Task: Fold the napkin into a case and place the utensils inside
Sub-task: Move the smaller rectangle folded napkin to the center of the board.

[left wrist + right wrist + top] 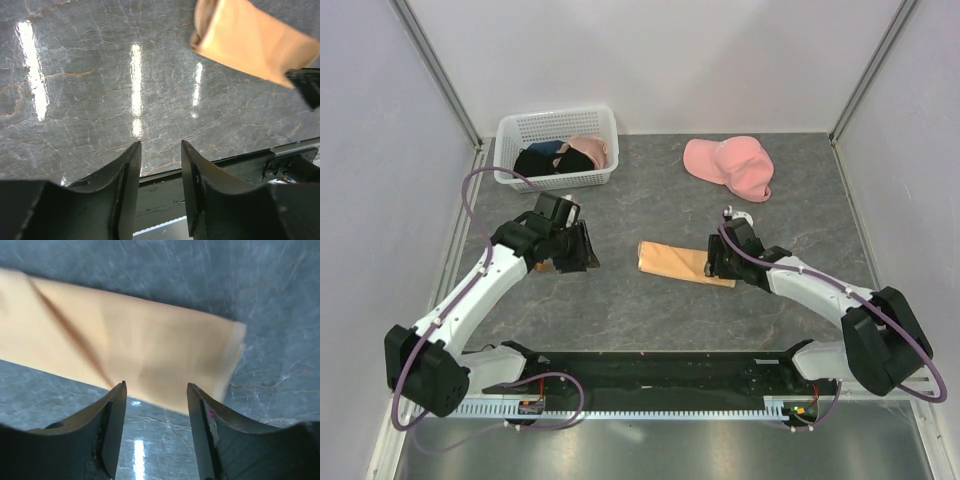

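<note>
Right, the napkin [675, 262] lies folded into a long flat strip on the grey tabletop [650, 320], and everything else sits around it. Your right fingers [718, 262] hang at the napkin's right end, and the right wrist view shows them parted, with peach cloth and a sliver of tabletop in the gap between them. They are not pinching anything. A dark crease runs slantwise across the napkin [130, 360] there, and its layered edge shows at one end. Your left fingers [575, 255] hover well to the left of the napkin, clear of it. They are spread as well, with only bare marbled tabletop between them. From the left wrist, the napkin [245, 40] shows its open folded end. Well beyond the napkin to the left stands the white basket [557, 125] holding dark and pink clothes. Beyond the napkin to the right rests the pink cap [730, 165].
</note>
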Available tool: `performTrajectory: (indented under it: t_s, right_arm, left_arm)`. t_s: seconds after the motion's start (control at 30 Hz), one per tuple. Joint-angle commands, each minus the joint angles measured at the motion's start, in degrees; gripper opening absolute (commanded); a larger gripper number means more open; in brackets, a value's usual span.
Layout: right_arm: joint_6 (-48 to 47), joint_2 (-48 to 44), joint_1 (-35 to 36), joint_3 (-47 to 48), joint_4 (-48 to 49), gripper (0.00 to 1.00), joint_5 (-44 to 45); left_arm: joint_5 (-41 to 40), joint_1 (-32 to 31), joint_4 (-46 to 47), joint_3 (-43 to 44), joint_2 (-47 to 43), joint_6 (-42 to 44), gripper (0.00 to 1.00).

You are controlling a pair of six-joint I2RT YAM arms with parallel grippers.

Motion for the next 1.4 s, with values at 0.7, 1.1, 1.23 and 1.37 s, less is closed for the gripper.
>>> performTrajectory:
  t_s: [0.7, 1.1, 1.23, 1.37]
  right_arm:
    - [-2.4, 20.4, 11.5, 22.2, 4.4, 0.2, -1.1]
    - [-6.4, 31.5, 19.4, 28.3, 3.8, 0.09, 3.2]
    - [-7.9, 28.9, 22.4, 23.8, 3.7, 0.08, -1.8]
    - [-8.5, 16.2, 25.1, 13.2, 2.6, 0.09, -5.3]
  left_arm:
    - [13.6, 4.4, 11.9, 2.4, 7.4, 1.2, 0.44]
    - [15.5, 7.1, 10.8, 0.0, 5.0, 3.9, 0.44]
    - [15.6, 7.8, 10.5, 0.0, 5.0, 4.1, 0.44]
    - [13.5, 9.0, 10.3, -0.6, 4.0, 2.8, 0.44]
